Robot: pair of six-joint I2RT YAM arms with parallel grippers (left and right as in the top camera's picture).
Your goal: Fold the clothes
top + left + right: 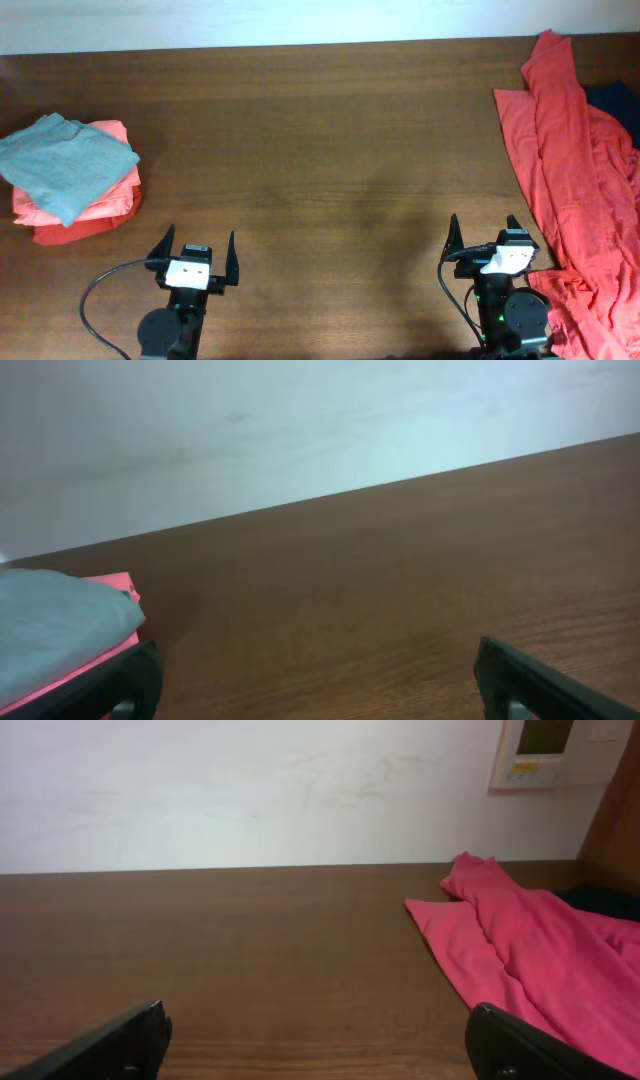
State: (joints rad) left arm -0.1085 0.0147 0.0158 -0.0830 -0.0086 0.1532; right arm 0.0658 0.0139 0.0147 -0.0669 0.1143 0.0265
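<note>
Empty and released: left end effector, right end effector.
Folded grey T-shirt tops pink stack at bench left; red garment lies crumpled at right.

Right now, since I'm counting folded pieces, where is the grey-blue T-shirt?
Overhead view: the grey-blue T-shirt lies folded atop the salmon-pink garments at the left side of the table, ahead and left of the open left hand.
</note>
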